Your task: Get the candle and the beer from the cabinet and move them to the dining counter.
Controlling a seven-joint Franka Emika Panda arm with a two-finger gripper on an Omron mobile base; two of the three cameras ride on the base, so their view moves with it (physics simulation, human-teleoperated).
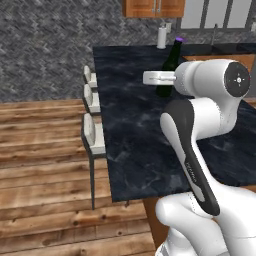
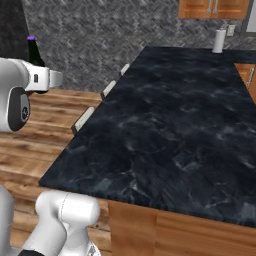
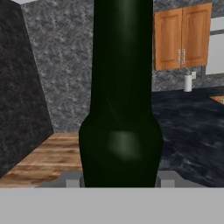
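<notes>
The beer (image 3: 121,109), a dark green bottle with a purple cap, stands upright between my fingers, and my gripper (image 3: 120,181) is shut on its lower body. From the left base camera, the beer (image 1: 171,60) rises behind my gripper (image 1: 165,79) over the far part of the dining counter (image 1: 135,145). I cannot tell whether its base touches the top. From the right base camera, the beer (image 2: 33,50) sits at the far left with my gripper (image 2: 42,80). The cabinet (image 3: 181,37) has both doors closed. The candle is out of view.
A white paper-towel roll (image 1: 161,37) stands on a counter below the cabinet (image 1: 155,7). White-cushioned stools (image 1: 92,132) line the left side of the dining counter (image 2: 175,125). Wood floor (image 1: 45,165) lies to the left, and a grey stone wall (image 2: 100,35) stands behind.
</notes>
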